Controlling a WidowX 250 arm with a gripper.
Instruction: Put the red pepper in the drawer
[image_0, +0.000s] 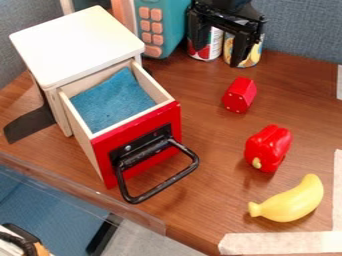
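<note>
A red toy pepper (268, 148) lies on a brown desk (200, 117), right of centre. To its left, a small cabinet (77, 45) has its red-fronted drawer (167, 122) pulled out, a blue lining (113, 102) inside. The black claw (219, 56) hangs at the top of the view, in front of two cans (209, 47), its fingers spread with nothing between them.

The likeliest slip is at the grasp: the pepper looks smooth and rounded, so an off-centre pinch could squeeze it out or roll it. A yellow banana (290, 202) sits near its lower side, where a low, wide approach might nudge it. A second red object (239, 95), between the pepper and the cans, could be picked by mistake for its colour.

On the way across, the drawer's raised front and its looped black handle (160, 190) could catch a pepper carried too low. Pressure on that front might push the drawer inward, shrinking the opening; letting go early would drop the pepper outside.
</note>
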